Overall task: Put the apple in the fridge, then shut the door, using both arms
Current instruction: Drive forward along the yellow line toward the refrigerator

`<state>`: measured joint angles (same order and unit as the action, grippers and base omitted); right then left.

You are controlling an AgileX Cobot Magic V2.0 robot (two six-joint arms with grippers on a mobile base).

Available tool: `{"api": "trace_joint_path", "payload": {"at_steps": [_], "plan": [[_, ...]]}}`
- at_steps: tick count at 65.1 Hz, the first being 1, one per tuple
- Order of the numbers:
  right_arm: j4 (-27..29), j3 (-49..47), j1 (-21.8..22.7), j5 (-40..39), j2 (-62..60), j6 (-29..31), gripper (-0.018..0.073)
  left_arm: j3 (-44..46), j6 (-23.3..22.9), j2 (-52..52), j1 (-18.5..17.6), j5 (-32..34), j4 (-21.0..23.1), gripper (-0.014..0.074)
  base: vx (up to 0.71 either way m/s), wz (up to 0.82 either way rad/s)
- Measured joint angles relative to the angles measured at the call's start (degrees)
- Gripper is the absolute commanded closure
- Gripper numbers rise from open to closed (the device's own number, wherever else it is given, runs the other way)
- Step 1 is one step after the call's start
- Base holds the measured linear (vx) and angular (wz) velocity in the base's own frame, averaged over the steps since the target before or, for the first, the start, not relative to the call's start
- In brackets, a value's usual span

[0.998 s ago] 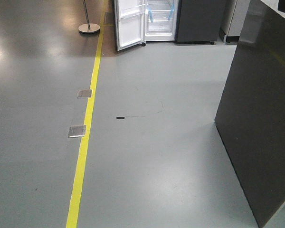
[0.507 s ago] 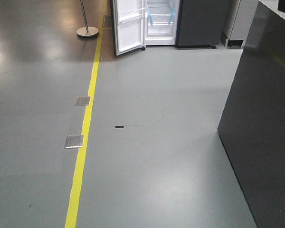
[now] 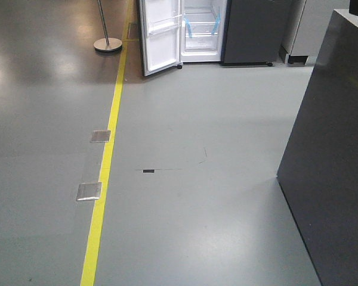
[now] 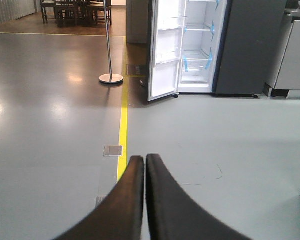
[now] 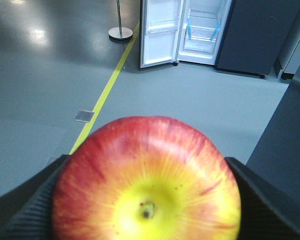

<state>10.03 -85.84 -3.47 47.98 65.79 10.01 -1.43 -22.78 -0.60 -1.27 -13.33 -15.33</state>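
Note:
The apple [image 5: 147, 180], red with yellow streaks, fills the lower right wrist view, stem dimple facing the camera. My right gripper [image 5: 146, 167] is shut on it, a black ribbed finger [image 5: 25, 205] on each side. The fridge [image 3: 200, 30] stands far ahead across the floor, its white inside and blue-taped shelves showing. The door [image 3: 161, 36] hangs open to its left, inner lining facing me. In the left wrist view my left gripper [image 4: 144, 160] is shut on nothing and points toward the fridge [image 4: 197, 50] and door [image 4: 165, 50].
A yellow floor line [image 3: 107, 155] runs toward the fridge, with two metal floor plates [image 3: 101, 136] beside it. A post on a round base [image 3: 107, 43] stands left of the door. A dark grey-sided counter unit [image 3: 334, 155] rises close on my right. The fridge's other dark door [image 3: 250, 30] is shut.
In the front view the floor plates and black tape mark have slid down, the counter unit has shifted right, and the fridge sits a little lower: the view has moved toward the fridge.

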Motion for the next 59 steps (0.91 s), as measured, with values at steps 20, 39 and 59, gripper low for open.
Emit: {"api": "trace_joint_path", "payload": {"at_steps": [20, 39, 59], "plan": [[0.0, 0.0, 0.0, 0.0, 0.0, 0.0, 0.0356, 0.0, 0.0, 0.0, 0.0, 0.0, 0.0, 0.0603, 0.19, 0.01], [0.0, 0.0, 0.0, 0.0, 0.0, 0.0, 0.0356, 0.0, 0.0, 0.0, 0.0, 0.0, 0.0, 0.0603, 0.17, 0.03], [0.0, 0.0, 0.0, 0.1, 0.0, 0.0, 0.0356, 0.0, 0.0, 0.0, 0.0, 0.0, 0.0, 0.0603, 0.16, 0.04]]}}
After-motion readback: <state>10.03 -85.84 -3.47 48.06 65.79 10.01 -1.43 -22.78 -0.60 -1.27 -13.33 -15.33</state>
